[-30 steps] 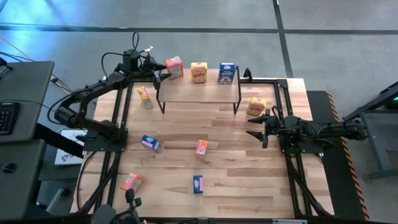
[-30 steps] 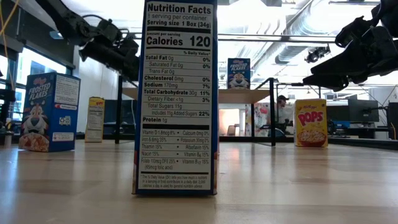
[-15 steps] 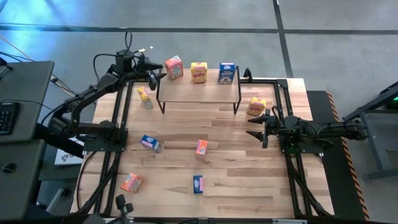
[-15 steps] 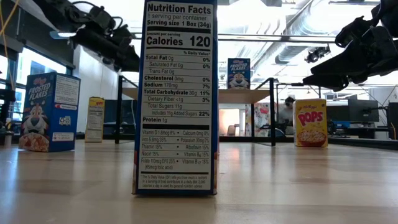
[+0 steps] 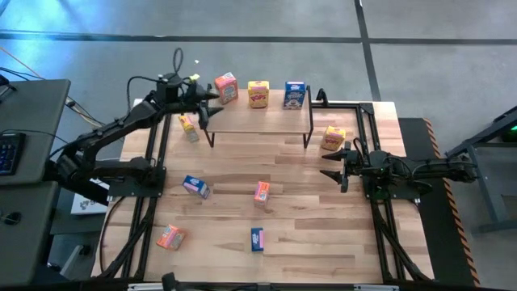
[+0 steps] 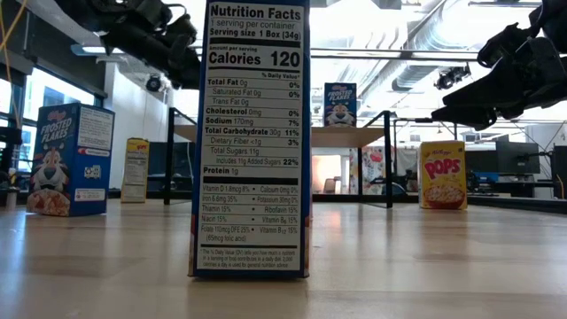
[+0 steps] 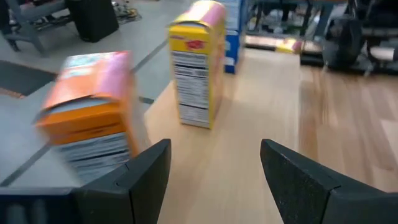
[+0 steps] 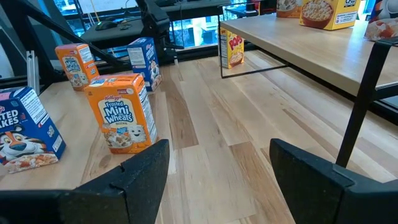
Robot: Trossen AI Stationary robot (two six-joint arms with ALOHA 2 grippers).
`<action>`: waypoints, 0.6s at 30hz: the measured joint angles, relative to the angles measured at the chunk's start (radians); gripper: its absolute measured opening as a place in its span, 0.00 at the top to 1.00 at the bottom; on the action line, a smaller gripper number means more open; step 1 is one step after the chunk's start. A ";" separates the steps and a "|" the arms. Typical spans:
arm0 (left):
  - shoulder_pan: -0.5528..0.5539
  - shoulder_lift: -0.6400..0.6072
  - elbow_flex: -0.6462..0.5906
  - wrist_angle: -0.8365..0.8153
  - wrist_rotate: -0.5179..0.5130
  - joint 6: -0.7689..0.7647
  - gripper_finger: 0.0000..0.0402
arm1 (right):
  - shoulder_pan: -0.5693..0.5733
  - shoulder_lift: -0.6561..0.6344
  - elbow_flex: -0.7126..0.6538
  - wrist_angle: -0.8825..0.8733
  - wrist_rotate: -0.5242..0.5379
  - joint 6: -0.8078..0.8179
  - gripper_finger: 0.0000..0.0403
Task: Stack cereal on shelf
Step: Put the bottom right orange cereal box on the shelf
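The shelf [image 5: 258,121] stands at the table's far middle. Three cereal boxes stand upright in a row along its far edge: orange [image 5: 226,87], yellow [image 5: 258,94] and blue [image 5: 295,95]. My left gripper [image 5: 208,103] hovers open at the shelf's left end, looking along that row. In its wrist view the orange box [image 7: 93,130] is just ahead of the fingers [image 7: 214,146], and nothing is between them. My right gripper [image 5: 333,166] waits open at the table's right side, facing an orange box [image 8: 124,112].
Loose boxes stand on the table: yellow [image 5: 187,125] left of the shelf, yellow [image 5: 333,137] right of it, blue [image 5: 195,186], orange [image 5: 261,191], blue [image 5: 257,238] and orange [image 5: 170,236] nearer. Black frame rails [image 5: 157,162] run along both sides.
My left gripper has risen and swung a little from the orange box on the shelf toward the table's near edge, staying open. The boxes on the shelf have kept their places.
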 joint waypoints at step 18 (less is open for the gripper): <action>-0.131 0.112 0.000 0.104 -0.310 0.005 0.40 | 0.000 0.000 0.000 0.000 0.000 0.000 0.33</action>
